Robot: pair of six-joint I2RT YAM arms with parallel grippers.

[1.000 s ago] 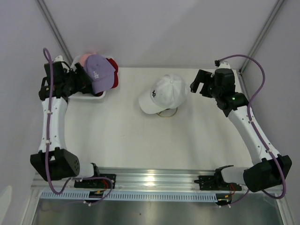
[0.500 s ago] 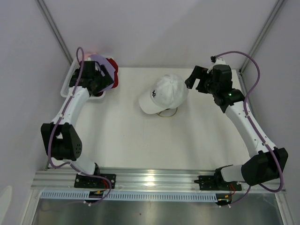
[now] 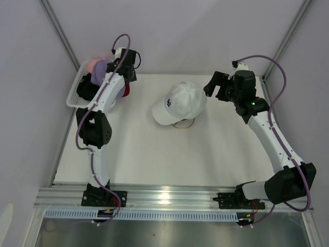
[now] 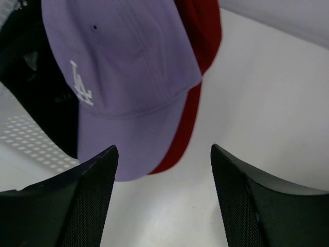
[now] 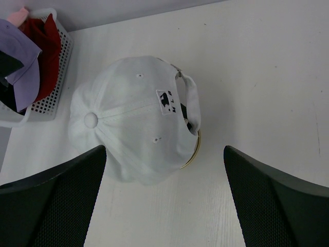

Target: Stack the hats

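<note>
Left gripper (image 4: 164, 206). Stands open, fingers (image 4: 92, 200) well apart, with nothing between them. Hovers just short of the brim of the lavender cap (image 4: 128, 67), apart from it.

Lavender cap. Carries a white letter logo on the front and points its brim toward the fingers. Lies on top of the red cap (image 4: 203, 31), whose brim shows beneath and to the right. Sits beside the black cap (image 4: 31, 77), dark and hard to make out.

White mesh basket (image 3: 74, 95). Holds the lavender, red and black caps together with a pink cap (image 3: 92, 64) at the far side. Stands in the far left corner of the table (image 3: 154, 154).

Right gripper (image 5: 164, 206). Stands wide open, fingers (image 5: 56, 200) spread to either side of the wrist view, and holds nothing. Hangs above the table near the white cap (image 5: 133, 118), apart from it.

White cap. Sits upright at mid-table on the gold wire stand (image 3: 183, 123), with only a thin gold edge showing under the rim. Shows its top button, a small dark patch at the back and the rear strap in the right wrist view. Stands well apart from the basket.
</note>
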